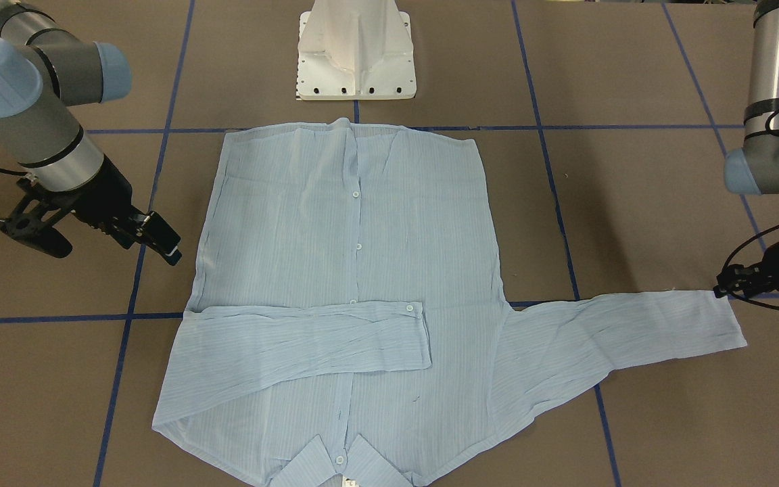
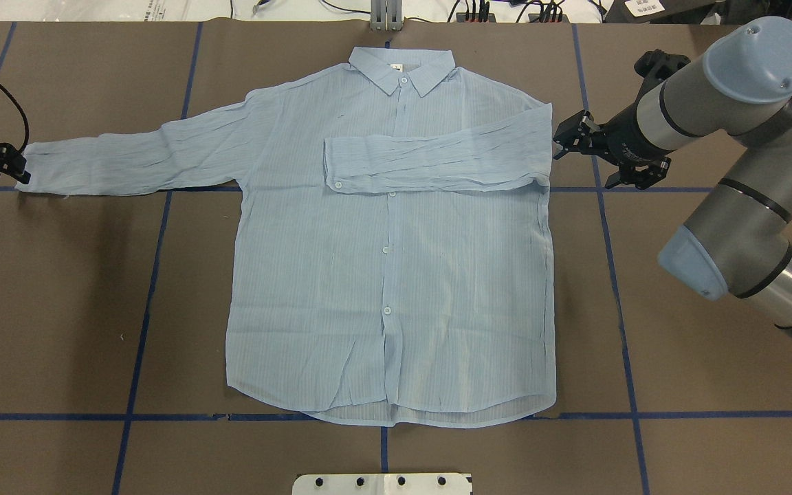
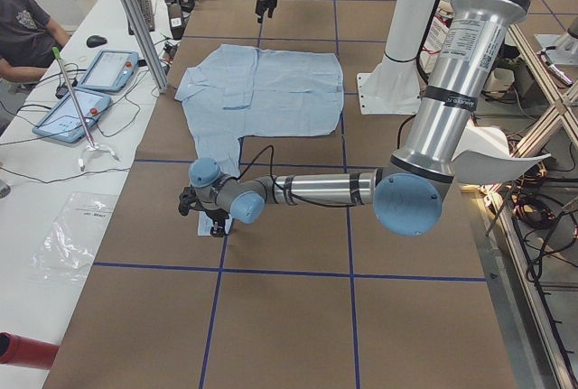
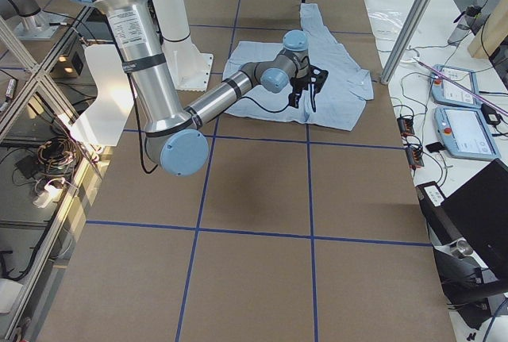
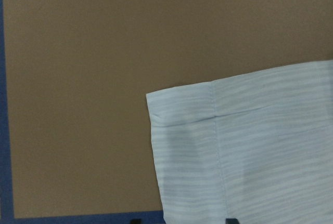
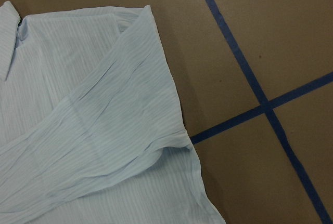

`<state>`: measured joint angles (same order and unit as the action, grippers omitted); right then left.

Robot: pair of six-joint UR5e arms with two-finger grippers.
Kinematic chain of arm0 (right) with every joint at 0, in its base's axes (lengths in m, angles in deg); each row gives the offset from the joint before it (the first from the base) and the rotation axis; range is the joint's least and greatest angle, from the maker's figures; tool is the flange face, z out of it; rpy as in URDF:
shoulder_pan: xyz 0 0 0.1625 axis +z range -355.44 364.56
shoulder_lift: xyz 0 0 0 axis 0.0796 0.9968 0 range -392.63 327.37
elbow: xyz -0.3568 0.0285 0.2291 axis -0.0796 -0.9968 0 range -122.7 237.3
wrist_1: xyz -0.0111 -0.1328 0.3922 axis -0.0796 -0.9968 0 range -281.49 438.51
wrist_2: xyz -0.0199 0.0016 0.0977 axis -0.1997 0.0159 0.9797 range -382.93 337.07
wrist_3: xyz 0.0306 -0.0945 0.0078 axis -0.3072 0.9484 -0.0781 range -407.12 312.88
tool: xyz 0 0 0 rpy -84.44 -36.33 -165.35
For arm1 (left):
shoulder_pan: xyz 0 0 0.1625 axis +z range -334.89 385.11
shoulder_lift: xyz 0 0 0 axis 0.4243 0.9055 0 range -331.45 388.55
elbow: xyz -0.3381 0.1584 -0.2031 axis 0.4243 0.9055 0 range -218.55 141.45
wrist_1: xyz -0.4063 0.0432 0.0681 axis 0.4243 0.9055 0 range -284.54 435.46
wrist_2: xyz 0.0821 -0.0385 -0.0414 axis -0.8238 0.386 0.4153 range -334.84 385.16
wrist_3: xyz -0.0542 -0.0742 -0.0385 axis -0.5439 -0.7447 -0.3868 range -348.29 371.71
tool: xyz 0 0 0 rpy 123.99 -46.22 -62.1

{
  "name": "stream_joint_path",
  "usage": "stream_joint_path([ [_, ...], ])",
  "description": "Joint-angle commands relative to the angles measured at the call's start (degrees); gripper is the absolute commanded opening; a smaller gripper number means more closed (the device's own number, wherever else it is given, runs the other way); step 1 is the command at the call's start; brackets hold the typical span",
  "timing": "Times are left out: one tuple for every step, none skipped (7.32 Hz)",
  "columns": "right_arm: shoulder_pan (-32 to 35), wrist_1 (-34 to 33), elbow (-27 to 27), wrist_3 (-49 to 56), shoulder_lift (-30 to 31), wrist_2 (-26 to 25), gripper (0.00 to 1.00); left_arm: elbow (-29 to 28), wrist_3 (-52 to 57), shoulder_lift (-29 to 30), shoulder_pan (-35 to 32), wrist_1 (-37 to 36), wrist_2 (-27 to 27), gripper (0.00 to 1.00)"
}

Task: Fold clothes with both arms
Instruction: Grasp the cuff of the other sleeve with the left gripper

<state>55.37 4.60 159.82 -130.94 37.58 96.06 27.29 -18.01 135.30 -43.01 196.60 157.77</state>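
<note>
One sleeve [image 2: 437,161] lies across the shirt [image 2: 389,289]. Over the other cuff [image 5: 208,146] the left gripper [image 2: 11,163] hangs spread — a pinch seems next; right gripper's [image 2: 561,141] wide open.

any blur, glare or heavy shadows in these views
Left wrist view: soft focus, the shirt cuff's stripes smeared, a faint shadow on it. Right wrist view: sharp, creases crisp. Overhead view: even light, a broad soft shadow on the table at the view's left. Front-facing view: white pedestal nearly washed out.
</note>
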Motion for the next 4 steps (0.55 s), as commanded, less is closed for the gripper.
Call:
stream_joint_path([
  [0.0, 0.0, 0.05, -0.03, 0.02, -0.43, 0.99, -0.79, -0.7, 0.12, 0.0, 0.06, 1.77, 0.62],
  [0.0, 0.0, 0.14, -0.03, 0.02, -0.43, 0.99, -1.66, -0.7, 0.12, 0.0, 1.46, 1.77, 0.62],
  [0.0, 0.0, 0.05, -0.03, 0.11, -0.43, 0.99, -3.41, -0.7, 0.21, 0.0, 3.65, 1.77, 0.62],
  [0.0, 0.0, 0.05, -0.03, 0.11, -0.43, 0.99, -4.65, -0.79, 1.0, 0.0, 4.63, 1.77, 0.62],
])
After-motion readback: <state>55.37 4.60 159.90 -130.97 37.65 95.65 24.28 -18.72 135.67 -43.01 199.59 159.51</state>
